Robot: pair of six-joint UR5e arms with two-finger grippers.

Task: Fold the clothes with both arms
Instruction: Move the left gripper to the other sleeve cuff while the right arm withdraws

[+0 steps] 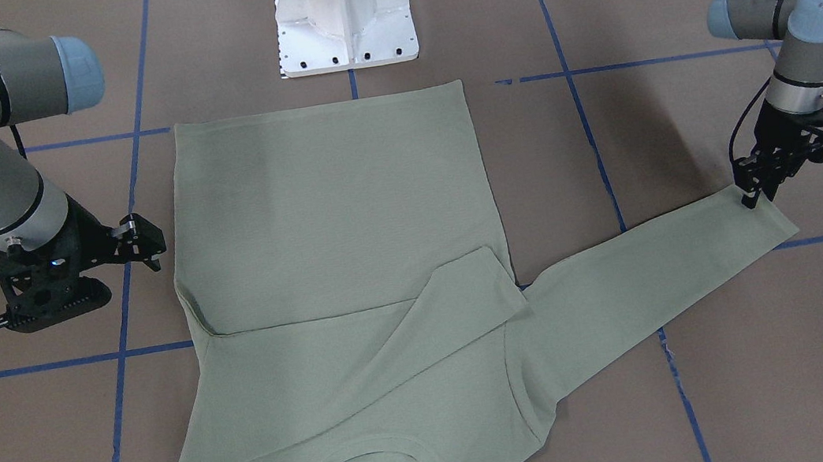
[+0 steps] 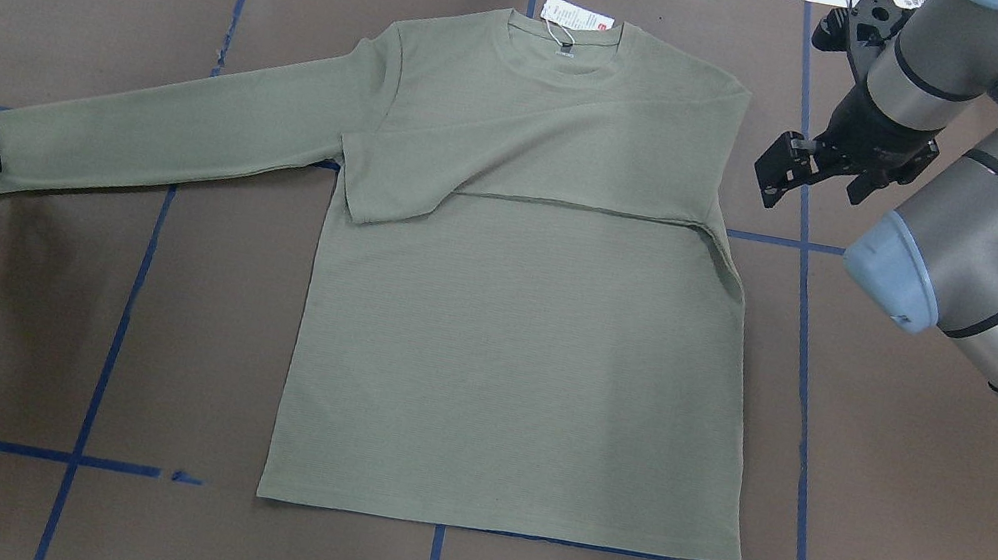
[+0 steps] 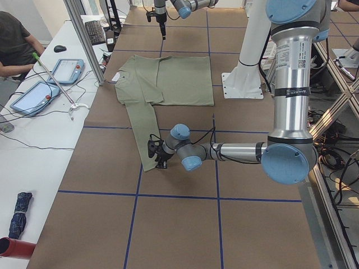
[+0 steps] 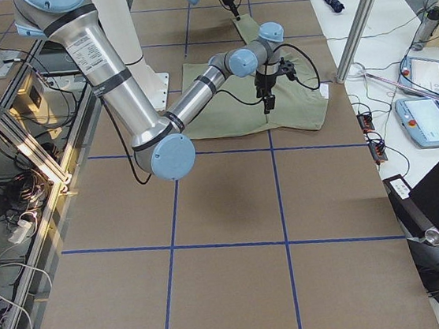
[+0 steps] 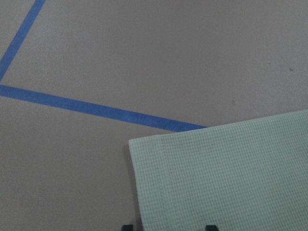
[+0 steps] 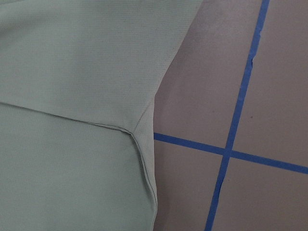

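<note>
The clothes are one sage-green long-sleeved shirt (image 2: 527, 356), lying flat in the table's middle with its collar and white hang tag (image 2: 575, 17) at the far edge. One sleeve is folded across the chest (image 1: 395, 344). The other sleeve (image 2: 169, 129) stretches out to the robot's left. My left gripper (image 1: 753, 198) is down at that sleeve's cuff (image 5: 226, 178), partly open and closing, with the fingertips apart on either side of the cuff's edge. My right gripper (image 2: 797, 168) hovers open above the bare table just beside the shirt's folded shoulder (image 6: 72, 96), holding nothing.
The white pedestal base (image 1: 344, 17) stands just behind the shirt's hem. Blue tape lines (image 2: 803, 402) grid the brown table. A side bench with tablets (image 3: 67, 70), an aluminium post and a seated person (image 3: 14, 45) lies beyond the far edge.
</note>
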